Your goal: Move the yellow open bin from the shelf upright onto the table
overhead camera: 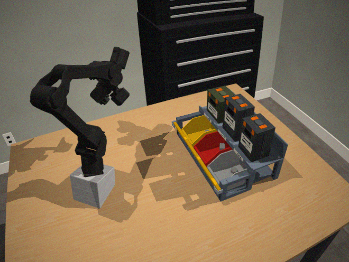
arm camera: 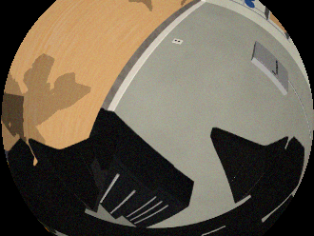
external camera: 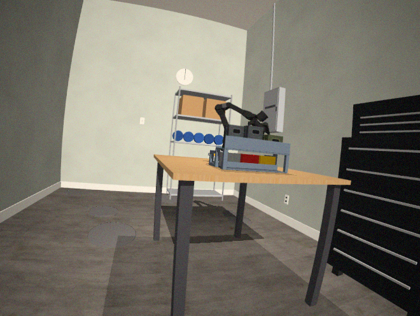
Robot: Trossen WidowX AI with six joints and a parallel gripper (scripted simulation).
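The yellow bin (overhead camera: pixel 197 128) (external camera: pixel 267 160) sits by a red one (overhead camera: pixel 211 146) (external camera: pixel 249 158); that desk (overhead camera: pixel 254 222) (external camera: pixel 258 178) has pale-orange woodgrain right to its edges.

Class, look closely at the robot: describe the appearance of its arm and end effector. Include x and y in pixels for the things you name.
The jointed arm (overhead camera: pixel 84 68) (external camera: pixel 237 110) is matte black, with chunky rounded joints and angular links. Its black end effector (overhead camera: pixel 110 99) has two blocky fingers, which look broad and tapering up close. No coloured markings or loose cables can be made out.
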